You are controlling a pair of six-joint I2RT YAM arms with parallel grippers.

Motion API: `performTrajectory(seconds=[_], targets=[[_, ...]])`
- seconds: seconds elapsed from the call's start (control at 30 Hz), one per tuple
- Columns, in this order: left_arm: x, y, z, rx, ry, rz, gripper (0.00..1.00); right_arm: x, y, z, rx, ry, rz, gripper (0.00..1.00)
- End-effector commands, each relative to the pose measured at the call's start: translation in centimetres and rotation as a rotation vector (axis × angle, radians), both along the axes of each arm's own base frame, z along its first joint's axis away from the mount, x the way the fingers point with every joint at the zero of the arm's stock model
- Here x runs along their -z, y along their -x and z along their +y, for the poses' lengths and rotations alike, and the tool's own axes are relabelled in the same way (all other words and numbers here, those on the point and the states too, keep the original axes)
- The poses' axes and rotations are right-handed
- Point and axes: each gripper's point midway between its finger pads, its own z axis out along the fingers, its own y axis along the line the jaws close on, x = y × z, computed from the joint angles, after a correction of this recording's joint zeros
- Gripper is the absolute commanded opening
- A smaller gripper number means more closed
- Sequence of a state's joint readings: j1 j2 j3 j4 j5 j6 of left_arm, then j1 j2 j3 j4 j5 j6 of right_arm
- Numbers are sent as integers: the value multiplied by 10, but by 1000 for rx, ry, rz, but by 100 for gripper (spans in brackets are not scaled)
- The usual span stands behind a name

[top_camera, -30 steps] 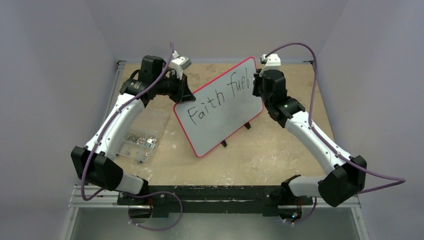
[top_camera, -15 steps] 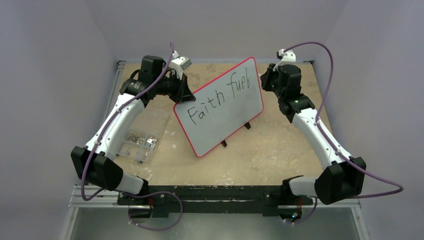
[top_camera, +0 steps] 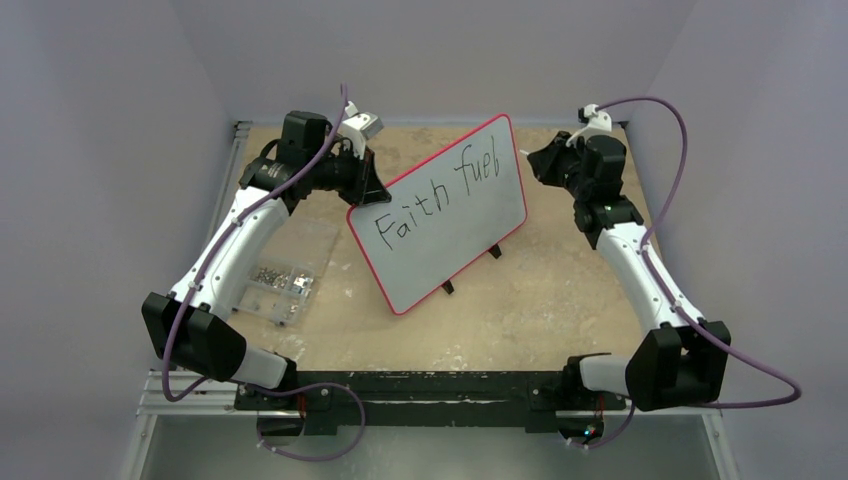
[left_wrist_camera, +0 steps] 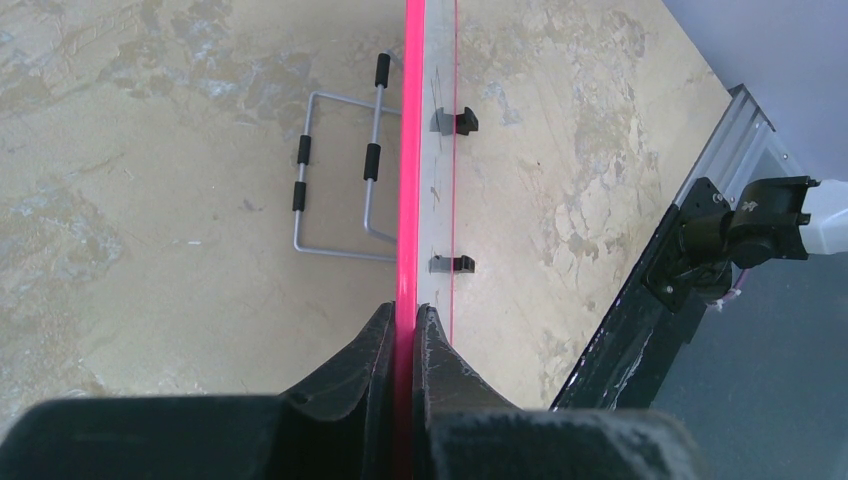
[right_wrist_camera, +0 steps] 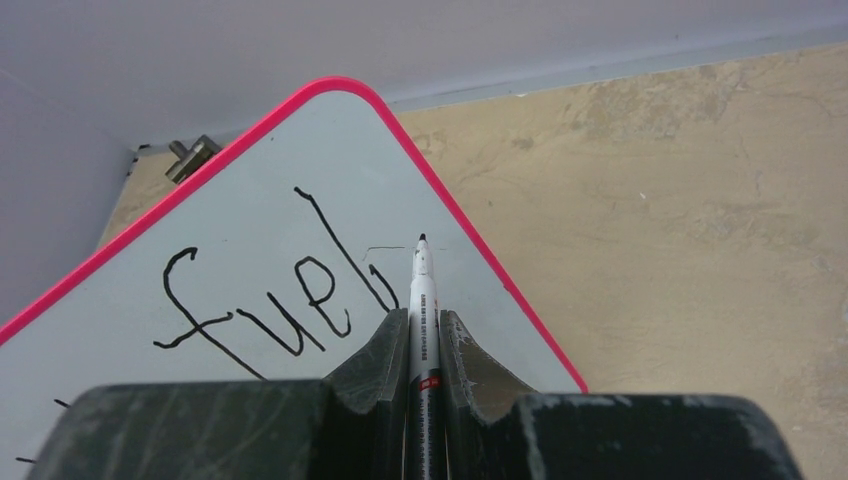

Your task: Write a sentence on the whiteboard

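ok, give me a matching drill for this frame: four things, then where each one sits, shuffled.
Things:
1. marker
2. board
3. parts box
4. wire rack

Places:
a. red rim pinched in the left jaws
b. standing on the table, behind and under the board
c. clamped in the right jaws
d. on the table, beside the left arm

Pairs: 1-c, 2-a, 3-d, 4-b
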State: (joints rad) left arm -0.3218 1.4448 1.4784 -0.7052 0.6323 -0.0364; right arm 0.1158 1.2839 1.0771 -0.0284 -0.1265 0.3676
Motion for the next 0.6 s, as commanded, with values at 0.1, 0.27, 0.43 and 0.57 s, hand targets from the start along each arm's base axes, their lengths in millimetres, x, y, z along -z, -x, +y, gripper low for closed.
performTrajectory(seconds=[0.1,0.27,0.43,0.57], targets=[[-31,-15,9,-32,-12,-181,0,-25,5,6,-38,-38,-83,0],[-31,-15,9,-32,-10,-180,0,-26,6,9,-50,-48,-92,0],[-31,-15,9,-32,-11,-178,0,-27,5,9,-51,-52,-101,0],[-30,-15,9,-31,-11,-178,0,-28,5,10,-59,-52,-106,0]])
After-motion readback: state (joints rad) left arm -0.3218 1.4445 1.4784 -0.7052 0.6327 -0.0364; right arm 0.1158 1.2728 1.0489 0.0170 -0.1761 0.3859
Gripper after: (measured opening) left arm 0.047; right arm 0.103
